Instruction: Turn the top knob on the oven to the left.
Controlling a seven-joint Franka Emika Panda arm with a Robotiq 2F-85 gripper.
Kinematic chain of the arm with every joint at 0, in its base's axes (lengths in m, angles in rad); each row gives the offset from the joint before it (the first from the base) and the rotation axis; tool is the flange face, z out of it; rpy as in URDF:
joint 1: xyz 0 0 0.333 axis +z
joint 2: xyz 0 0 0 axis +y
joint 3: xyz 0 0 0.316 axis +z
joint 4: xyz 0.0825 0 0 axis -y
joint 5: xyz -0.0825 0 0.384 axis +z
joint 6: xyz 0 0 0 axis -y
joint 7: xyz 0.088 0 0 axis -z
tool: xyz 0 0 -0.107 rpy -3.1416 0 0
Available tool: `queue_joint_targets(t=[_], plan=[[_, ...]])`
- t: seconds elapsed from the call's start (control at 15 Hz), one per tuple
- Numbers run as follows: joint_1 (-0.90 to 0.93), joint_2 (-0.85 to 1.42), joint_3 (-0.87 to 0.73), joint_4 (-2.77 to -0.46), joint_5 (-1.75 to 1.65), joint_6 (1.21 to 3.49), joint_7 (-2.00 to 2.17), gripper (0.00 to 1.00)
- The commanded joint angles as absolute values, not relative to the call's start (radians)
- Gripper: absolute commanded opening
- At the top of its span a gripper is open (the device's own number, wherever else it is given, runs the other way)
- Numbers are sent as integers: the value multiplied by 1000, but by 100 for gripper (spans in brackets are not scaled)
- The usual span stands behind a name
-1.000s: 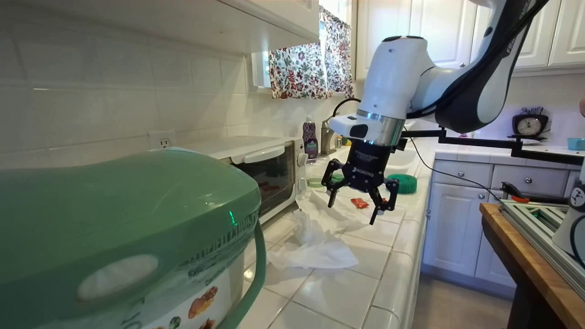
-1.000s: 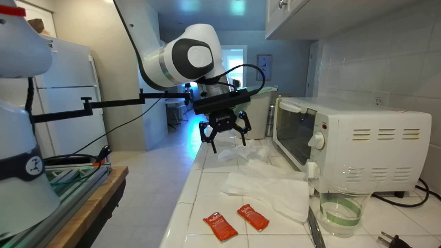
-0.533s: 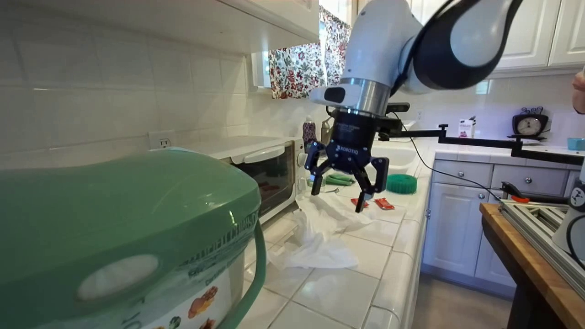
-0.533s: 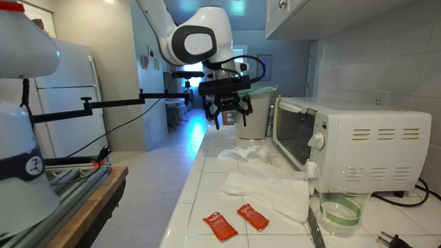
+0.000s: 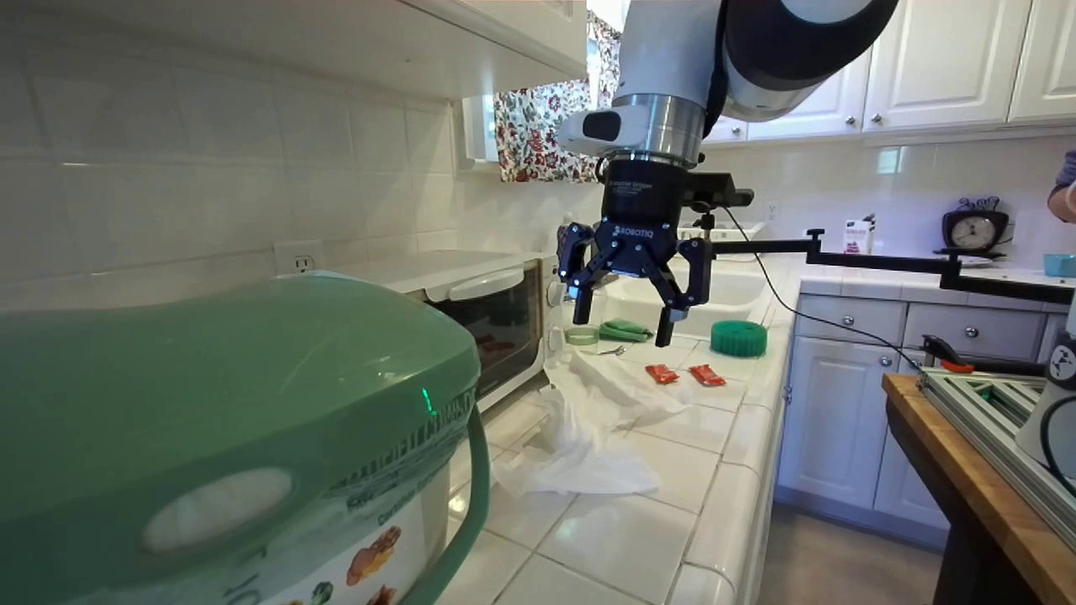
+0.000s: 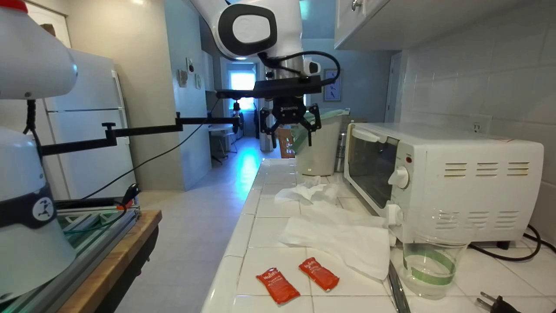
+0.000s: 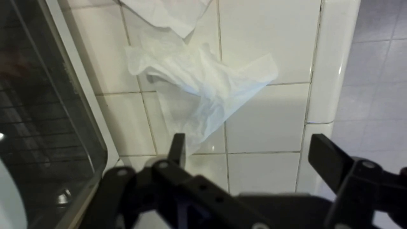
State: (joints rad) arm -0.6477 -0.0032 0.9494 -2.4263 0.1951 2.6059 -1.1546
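The white toaster oven [image 6: 473, 187] stands against the tiled wall and shows in both exterior views [image 5: 542, 315]. Its top knob [image 6: 399, 177] is white, on the front panel below a small red light; it also shows in an exterior view [image 5: 556, 293]. A lower knob [image 6: 394, 214] sits under it. My gripper [image 6: 292, 140] is open and empty, pointing down above the counter, in front of the oven and apart from the knobs. In an exterior view the gripper [image 5: 623, 318] hangs above the counter. In the wrist view the jaws [image 7: 249, 149] are wide apart; the oven's glass door [image 7: 41, 111] is at left, and no knob shows.
Paper towels [image 6: 343, 239] lie before the oven. Red packets [image 6: 278, 286], a clear cup [image 6: 430, 265] and a metal utensil [image 6: 397, 287] are near the knobs' end. A green-lidded bin [image 5: 252, 378] stands at the other end. A cabinet [image 5: 496, 50] overhangs the counter.
My gripper has risen and straightened from a tilt to pointing down. It has shifted a little towards the oven side. The jaws stay open; the oven and knobs look unchanged.
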Motion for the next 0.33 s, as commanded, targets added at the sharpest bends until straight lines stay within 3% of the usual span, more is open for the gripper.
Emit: queue_joint_targets(t=[0.0,0.27], plan=[[-449,4,750,-2424,181,2608,-1143,100],[-450,4,750,-2424,182,2605,-1144,100]])
